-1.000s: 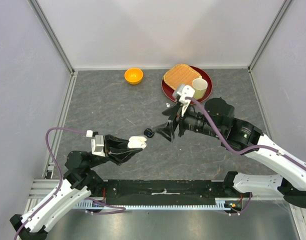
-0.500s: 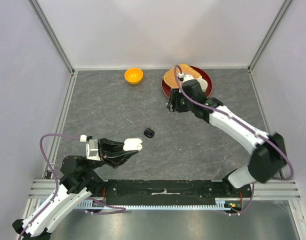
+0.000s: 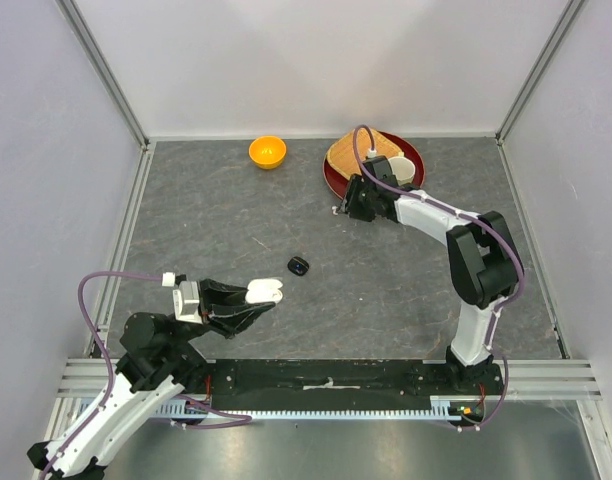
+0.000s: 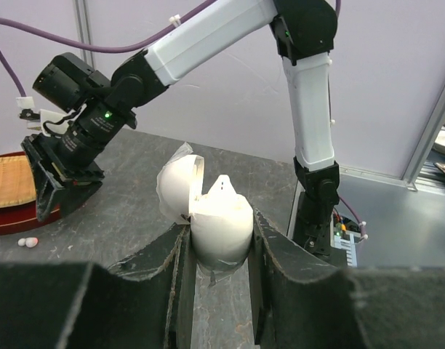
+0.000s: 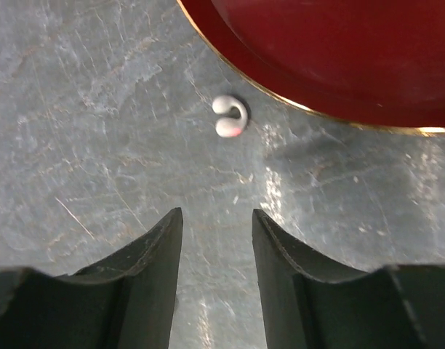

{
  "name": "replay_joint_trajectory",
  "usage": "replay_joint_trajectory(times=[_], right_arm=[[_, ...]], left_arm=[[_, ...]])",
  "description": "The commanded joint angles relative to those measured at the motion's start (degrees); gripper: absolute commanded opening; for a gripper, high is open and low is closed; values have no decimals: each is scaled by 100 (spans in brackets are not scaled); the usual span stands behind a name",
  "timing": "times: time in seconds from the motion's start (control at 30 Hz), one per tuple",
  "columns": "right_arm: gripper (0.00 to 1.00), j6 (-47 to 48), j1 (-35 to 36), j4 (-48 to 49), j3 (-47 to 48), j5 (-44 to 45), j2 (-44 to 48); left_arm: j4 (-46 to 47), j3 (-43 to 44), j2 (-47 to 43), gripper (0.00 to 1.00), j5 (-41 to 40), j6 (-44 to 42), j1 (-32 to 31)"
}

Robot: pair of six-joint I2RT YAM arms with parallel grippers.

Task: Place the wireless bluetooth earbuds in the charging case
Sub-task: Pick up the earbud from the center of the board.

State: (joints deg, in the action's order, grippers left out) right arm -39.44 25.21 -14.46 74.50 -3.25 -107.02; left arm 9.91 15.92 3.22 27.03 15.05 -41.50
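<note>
I have the right claw (image 5: 217,243) hanging low over the counter (image 5: 91,109), jaws standing apart with nothing between them. The white earbud (image 5: 230,116) lies on the counter straight ahead of it, a touch right of the line through the gap and just beside the rim of the red plate (image 5: 339,51), not on it. That is what my next move depends on: I judge the claw must slide forward toward the plate before it closes, and the rim leaves little room behind the bud.

The bud is a small hooked shape. Its long axis runs roughly along my line of approach, with the pinkish tip toward the claw and the curved end toward the plate. The jaws would therefore close across its narrow width.

The right arm is much the nearer. The left claw (image 4: 219,251) is well away at the near side, clamped on the white charging case (image 4: 219,218). The case stands upright with its lid hinged open, and its cavity faces upward.
</note>
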Motion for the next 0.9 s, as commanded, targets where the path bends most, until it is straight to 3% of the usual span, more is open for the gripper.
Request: replay_joint_trajectory(times=[0.0,0.3,0.87], right_arm=[[48,-415,-34,540,451,-255,-467],[42,-626,-104,742,531,34,-855],[41,-723,-218,1059,460,131,-1005]], left_arm=[[-77,201,-103,2,-145,-257,1],[-130,201,-68,2,-171,-327,-8],[-200,324,-94,2,-259,-450,-8]])
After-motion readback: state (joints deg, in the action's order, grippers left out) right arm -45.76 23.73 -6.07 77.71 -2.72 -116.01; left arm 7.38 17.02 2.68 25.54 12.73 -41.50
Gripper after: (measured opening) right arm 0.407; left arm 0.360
